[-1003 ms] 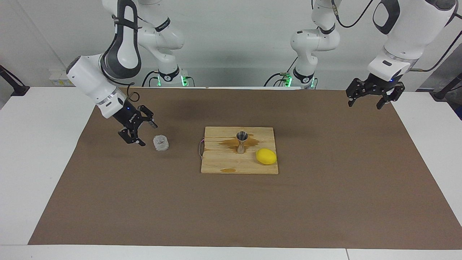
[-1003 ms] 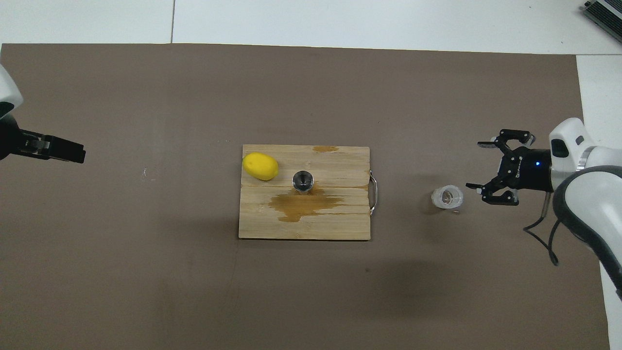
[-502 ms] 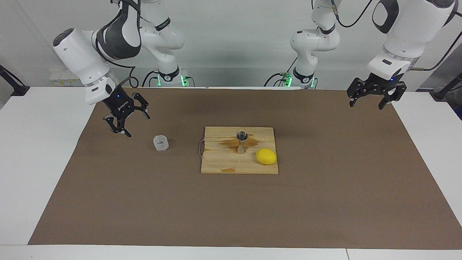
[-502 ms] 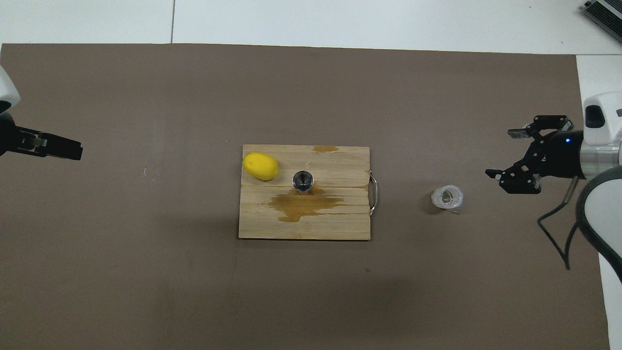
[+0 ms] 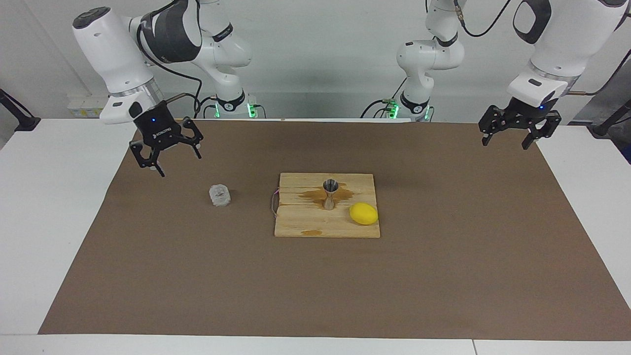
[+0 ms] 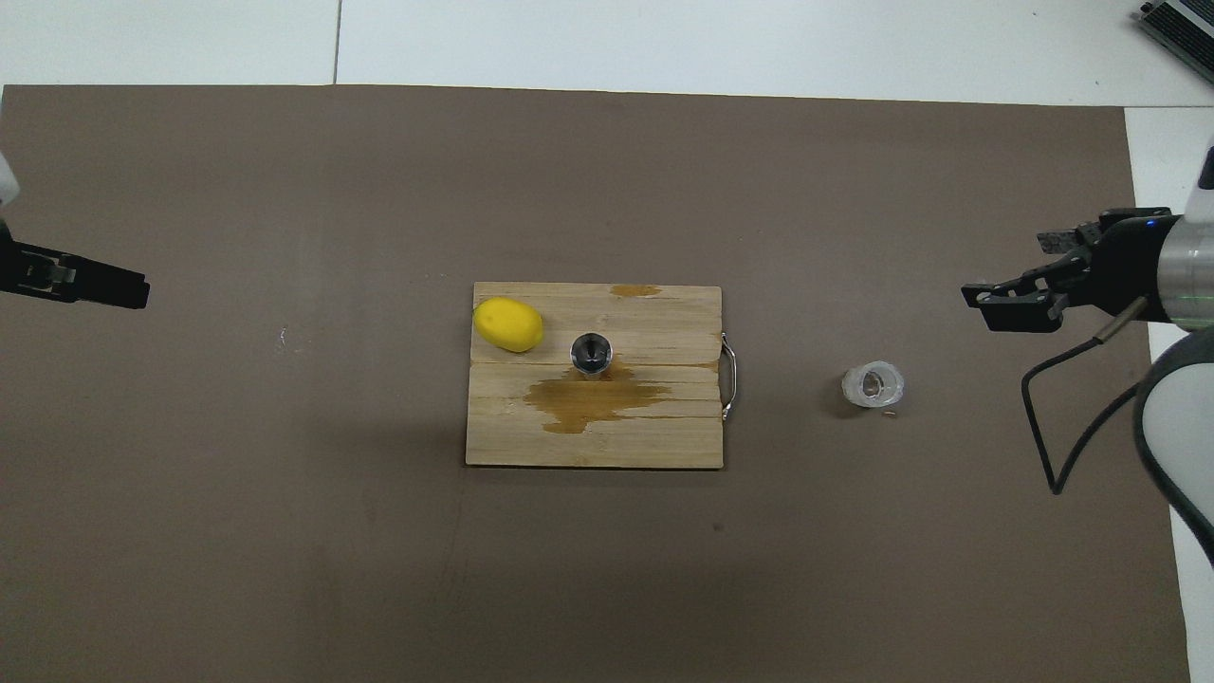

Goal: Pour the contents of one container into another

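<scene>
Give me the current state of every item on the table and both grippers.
glass cup: upright on the mat, free.
jigger: upright on the cutting board.
lemon: on the board beside the jigger.
cutting board: flat, stained brown around the jigger.
right gripper: open, empty, raised.
left gripper: open, empty, waiting over the mat's edge.

Bright, even light from above leaves only soft, faint shadows on the brown mat (image 5: 443, 276) around the wooden board (image 5: 305, 222), both views sharp, with a small glint on the steel jigger (image 5: 330, 193).
</scene>
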